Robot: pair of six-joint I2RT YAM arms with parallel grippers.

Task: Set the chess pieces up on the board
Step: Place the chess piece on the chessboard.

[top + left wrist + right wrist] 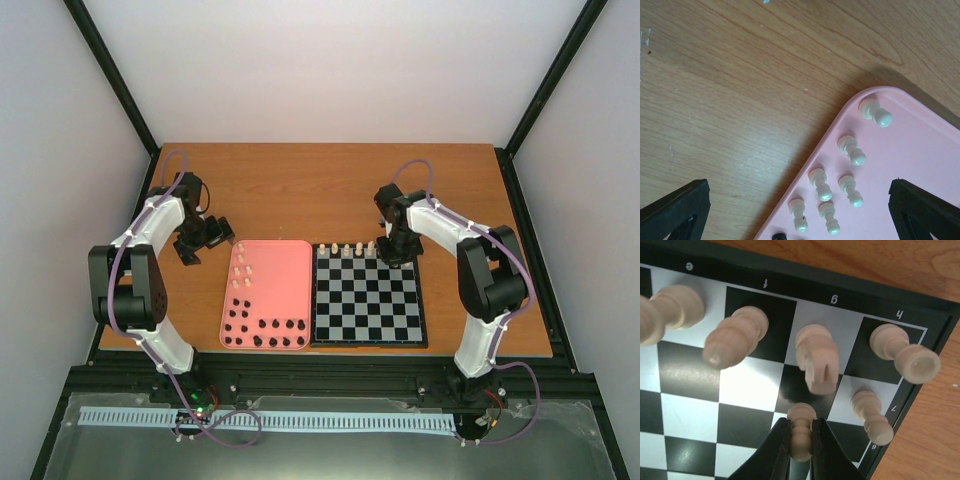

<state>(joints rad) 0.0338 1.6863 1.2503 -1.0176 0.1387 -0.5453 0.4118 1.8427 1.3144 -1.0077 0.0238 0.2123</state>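
Observation:
The board [368,300] lies right of centre, with a few cream chess pieces [347,249] along its far row. In the right wrist view a rook [905,356], a knight [817,357] and a bishop [735,337] stand on that row, and a pawn [871,415] stands in front of the rook. My right gripper [801,424] is shut on a cream pawn [801,440], held upright over the black square in front of the knight. My left gripper [800,212] hangs open just left of the tray's far left corner, near several cream pawns [821,184].
The pink tray [285,275] lies just left of the board. It holds cream pawns [241,272] at its far left and several black pieces [265,332] along its near edge. Bare wooden table surrounds both, ringed by black frame rails.

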